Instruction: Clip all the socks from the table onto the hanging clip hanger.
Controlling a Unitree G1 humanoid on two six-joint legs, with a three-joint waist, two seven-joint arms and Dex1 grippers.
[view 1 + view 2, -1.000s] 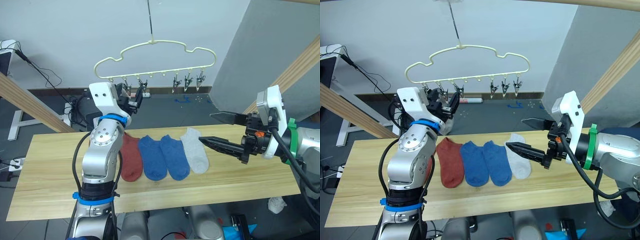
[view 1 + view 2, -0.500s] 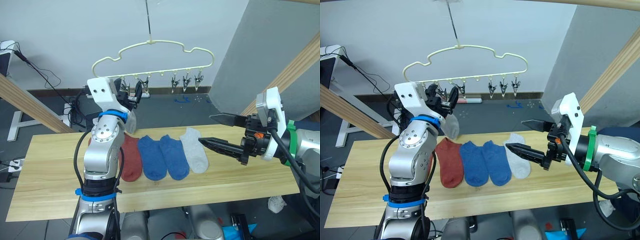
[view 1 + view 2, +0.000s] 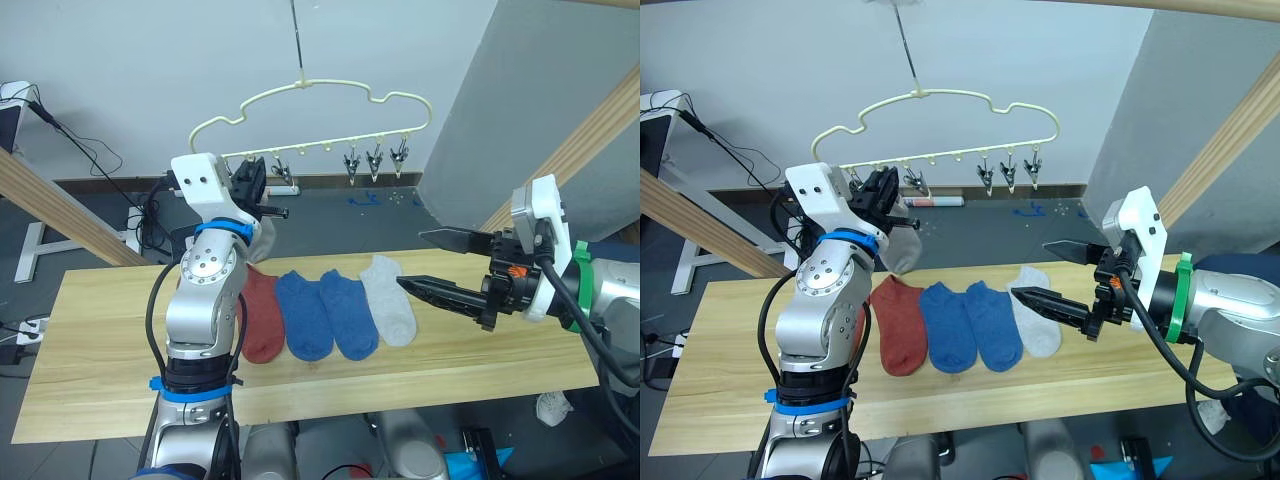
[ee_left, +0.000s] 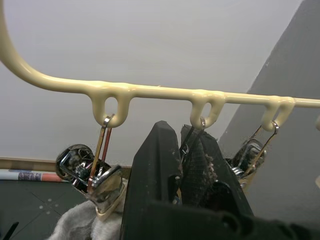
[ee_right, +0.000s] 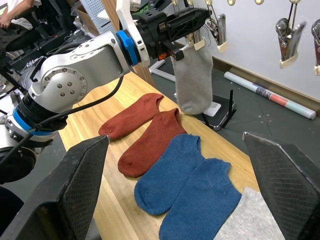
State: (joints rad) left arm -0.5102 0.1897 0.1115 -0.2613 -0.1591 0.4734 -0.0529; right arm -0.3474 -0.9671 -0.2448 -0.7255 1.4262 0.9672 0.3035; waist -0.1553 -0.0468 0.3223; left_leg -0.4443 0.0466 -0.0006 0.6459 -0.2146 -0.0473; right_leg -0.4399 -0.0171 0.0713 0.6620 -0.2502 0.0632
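Under hanger, left pincer clenched by hung grey sock, right pincer released.

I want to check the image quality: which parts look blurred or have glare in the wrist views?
Left wrist view: the black fingers look soft, while the cream hanger is sharp and the metal clip shows glare. Right wrist view: the near fingers look blurred; the socks stay clear.

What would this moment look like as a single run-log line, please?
left gripper: at hanger clip | grey sock: hanging | right gripper: open, idle
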